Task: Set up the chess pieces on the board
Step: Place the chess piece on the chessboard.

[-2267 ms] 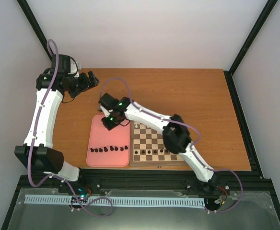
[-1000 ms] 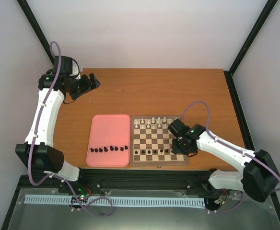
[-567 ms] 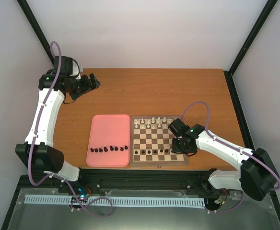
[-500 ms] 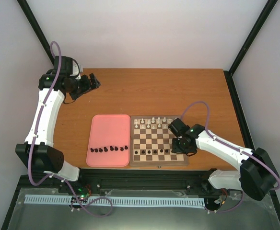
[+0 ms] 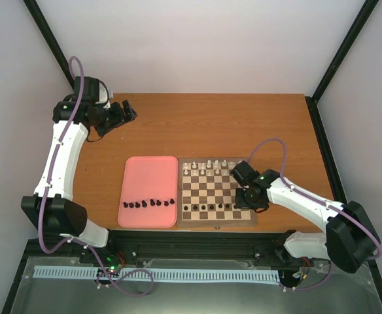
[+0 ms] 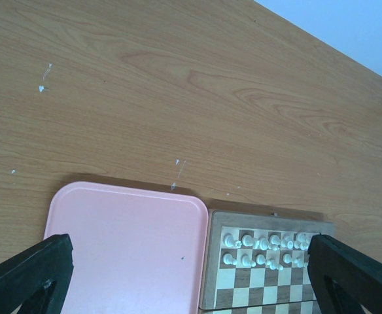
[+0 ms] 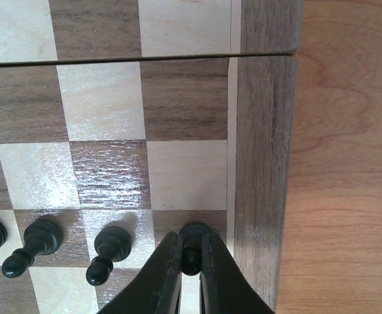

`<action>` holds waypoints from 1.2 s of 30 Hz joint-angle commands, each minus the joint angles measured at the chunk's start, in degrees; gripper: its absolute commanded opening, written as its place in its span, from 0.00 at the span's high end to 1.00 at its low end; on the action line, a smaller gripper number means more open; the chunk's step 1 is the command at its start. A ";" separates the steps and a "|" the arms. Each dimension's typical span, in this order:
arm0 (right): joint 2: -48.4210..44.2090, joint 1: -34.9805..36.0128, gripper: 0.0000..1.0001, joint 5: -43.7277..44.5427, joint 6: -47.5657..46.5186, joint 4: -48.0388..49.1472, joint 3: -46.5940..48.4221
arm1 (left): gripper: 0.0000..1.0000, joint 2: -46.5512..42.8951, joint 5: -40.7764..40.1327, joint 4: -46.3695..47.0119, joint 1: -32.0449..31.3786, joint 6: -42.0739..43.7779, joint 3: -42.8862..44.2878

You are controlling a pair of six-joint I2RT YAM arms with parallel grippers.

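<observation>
The wooden board (image 5: 216, 193) lies at the table's front centre, white pieces (image 5: 207, 167) on its far rows and several black pieces (image 5: 207, 207) along a near row. More black pieces (image 5: 149, 203) line the pink tray. My right gripper (image 5: 251, 201) is shut on a black pawn (image 7: 191, 252), holding it on the dark square by the board's right border (image 7: 263, 170). Other black pawns (image 7: 109, 245) stand left of it. My left gripper (image 5: 122, 111) hangs open and empty over the far left of the table; its fingertips (image 6: 27, 281) frame the left wrist view.
The pink tray (image 5: 148, 180) lies against the board's left edge and shows in the left wrist view (image 6: 125, 248). Bare brown table (image 5: 243, 124) stretches behind the board and to its right. Black frame posts stand at the back corners.
The right arm swung from the tray's far corner across to the board's near right corner with a pawn and has since held almost still. The left arm has not moved.
</observation>
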 commanded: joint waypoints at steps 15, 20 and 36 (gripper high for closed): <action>-1.05 -0.84 0.83 -0.77 -0.43 -0.39 -0.67 | 0.00 0.26 -0.08 0.51 -0.47 0.64 -0.17; -1.31 -0.84 0.80 -1.26 -0.78 -0.46 -0.35 | 0.00 0.10 -0.06 0.64 -0.48 0.64 -0.57; -1.84 -0.84 0.58 1.60 -0.19 -2.60 2.25 | 0.00 -0.29 -0.04 0.56 -0.51 0.64 -0.44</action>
